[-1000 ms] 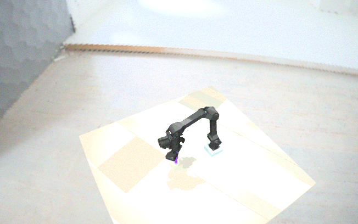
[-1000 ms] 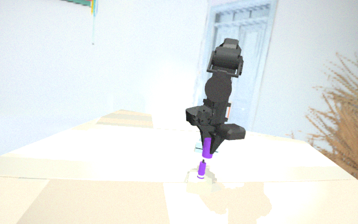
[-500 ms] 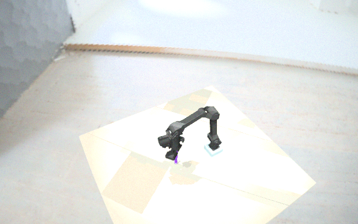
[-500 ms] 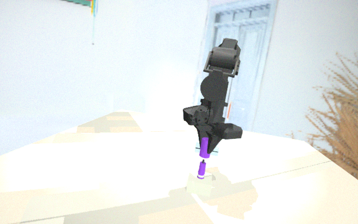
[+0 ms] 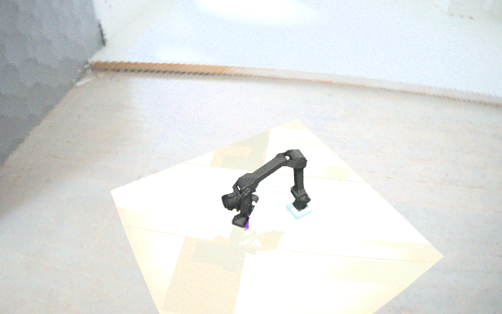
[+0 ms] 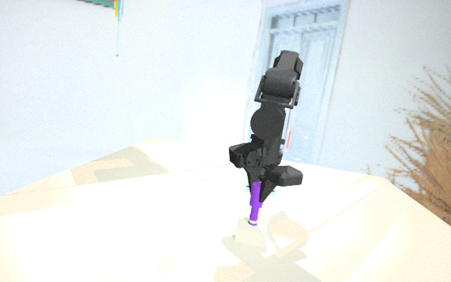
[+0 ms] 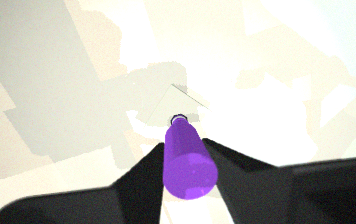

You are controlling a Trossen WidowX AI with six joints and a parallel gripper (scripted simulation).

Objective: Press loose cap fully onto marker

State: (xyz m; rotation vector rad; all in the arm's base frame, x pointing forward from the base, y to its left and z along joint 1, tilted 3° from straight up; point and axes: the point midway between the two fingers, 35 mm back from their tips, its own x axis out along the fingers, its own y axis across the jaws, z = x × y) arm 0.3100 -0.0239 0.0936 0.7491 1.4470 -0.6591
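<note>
Domestic room suggested — pale panelled door (image 6: 304, 79) seen far behind arm, dried grass plant (image 6: 425, 145) at right, wood-look floor (image 5: 77, 162) with skirting board (image 5: 269, 73) along white wall (image 5: 346, 35).

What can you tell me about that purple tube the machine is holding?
The purple cylindrical cap looks like smooth plastic, with a rounded closed top. It is upright, clamped on both sides by the dark pincer, whose fingers touch its upper part. Its lower end sits over the purple marker standing in the pale holder block. A white band shows below; whether it has clicked on cannot be told.
</note>
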